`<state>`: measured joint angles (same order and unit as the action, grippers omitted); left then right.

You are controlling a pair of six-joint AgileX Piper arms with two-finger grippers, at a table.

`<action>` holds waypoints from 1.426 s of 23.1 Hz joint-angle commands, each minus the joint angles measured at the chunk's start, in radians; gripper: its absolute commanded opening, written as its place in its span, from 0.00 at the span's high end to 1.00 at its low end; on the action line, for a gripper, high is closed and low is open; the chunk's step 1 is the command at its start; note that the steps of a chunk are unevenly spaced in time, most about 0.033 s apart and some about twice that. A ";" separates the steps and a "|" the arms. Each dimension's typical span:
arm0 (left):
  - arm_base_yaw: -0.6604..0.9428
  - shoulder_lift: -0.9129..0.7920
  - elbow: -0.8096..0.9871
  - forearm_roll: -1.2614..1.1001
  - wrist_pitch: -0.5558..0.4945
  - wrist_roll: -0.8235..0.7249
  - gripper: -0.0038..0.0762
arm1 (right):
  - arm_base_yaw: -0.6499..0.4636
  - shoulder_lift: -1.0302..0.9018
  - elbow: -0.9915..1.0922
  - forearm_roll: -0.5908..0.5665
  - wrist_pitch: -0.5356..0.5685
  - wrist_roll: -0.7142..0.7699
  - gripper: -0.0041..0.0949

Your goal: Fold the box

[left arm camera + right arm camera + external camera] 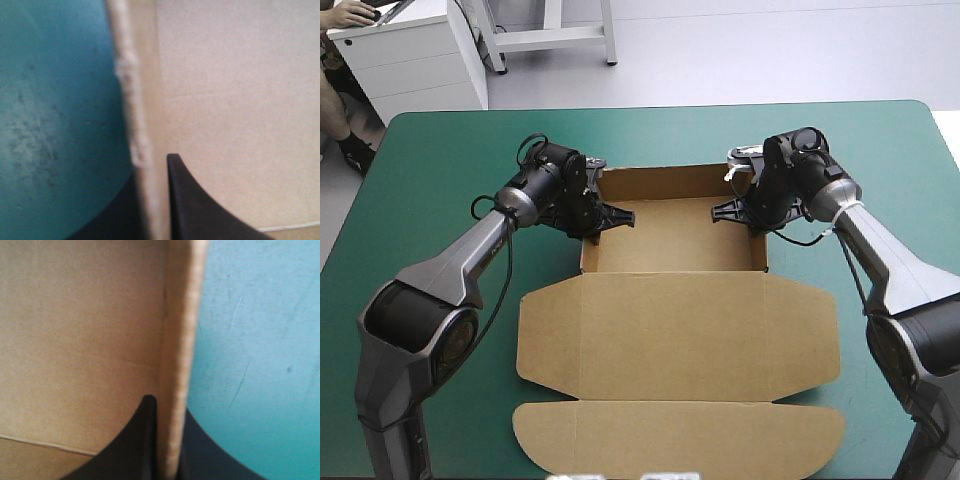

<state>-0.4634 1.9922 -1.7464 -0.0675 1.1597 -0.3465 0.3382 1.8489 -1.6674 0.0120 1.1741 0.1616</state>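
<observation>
box [670, 330]: brown board, matt, cut edge rough and fibrous | cover [440, 150]: teal-green, matt, faintly scuffed

plain brown box [680, 330], teal-green table cover [440, 160], black fingers [200, 215]

"How does the left pincer [150, 172] sit on the box [675, 300]?"

"I only get part of it. Its outer finger [122, 210] is partly hidden behind the left wall [142, 75], tip included, and up close that wall's edge is a blur."

"And the right pincer [170, 407]?"

"Same there. The right wall [180, 330] covers the outer fingertip. From above, the fingertips are too small to judge against the walls. The table [420, 150] is cut off at its near edge, below the lid [680, 440]."
</observation>
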 commanded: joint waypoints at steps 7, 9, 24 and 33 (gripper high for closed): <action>-0.003 -0.040 -0.021 0.010 -0.013 0.094 0.61 | -0.004 -0.059 -0.030 0.020 -0.023 -0.077 0.53; -0.003 -0.040 -0.021 0.007 -0.005 0.094 0.48 | -0.004 -0.059 -0.030 0.020 -0.018 -0.071 0.31; -0.003 -0.042 -0.268 0.084 0.125 0.099 0.41 | -0.004 -0.059 -0.186 -0.092 0.028 -0.005 0.17; -0.003 -0.271 -0.268 0.082 0.125 0.172 0.96 | -0.004 -0.224 -0.136 -0.084 0.080 -0.031 0.17</action>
<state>-0.4626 1.8501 -2.0345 0.0320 1.2479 -0.1795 0.3382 1.7222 -1.8298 -0.0639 1.2396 0.1435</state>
